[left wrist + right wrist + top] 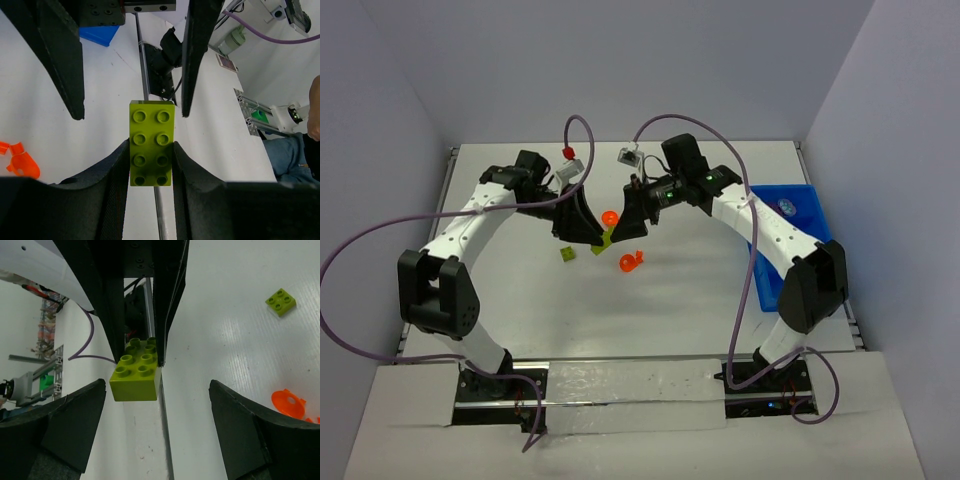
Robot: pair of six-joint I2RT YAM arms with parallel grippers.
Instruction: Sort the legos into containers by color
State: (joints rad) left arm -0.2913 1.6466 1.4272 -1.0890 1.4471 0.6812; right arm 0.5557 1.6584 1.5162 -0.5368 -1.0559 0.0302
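While the long lime brick (pixel 136 375) is clamped over the middle of the table (pixel 700 300), step: a hand-over from left to right is judged to be in hand, since the blue tray (pixel 807 225) lies at 3 o'clock of the table, away from the holding arm.
Next move: the right jaws are to be closed squarely on the brick's free end, and only then is the left grip to be released; a skewed bite could twist the brick loose.
Right gripper (pixel 157 390): spread wide, its fingers set either side of the free end; no contact is seen and nothing is held.
Left gripper (pixel 150 146): closed tight on the brick's long sides.
Small lime brick (pixel 566 254): loose on the table, at 8 o'clock of the held one in the top view.
Orange piece (pixel 631 262): loose, at 5 o'clock of it.
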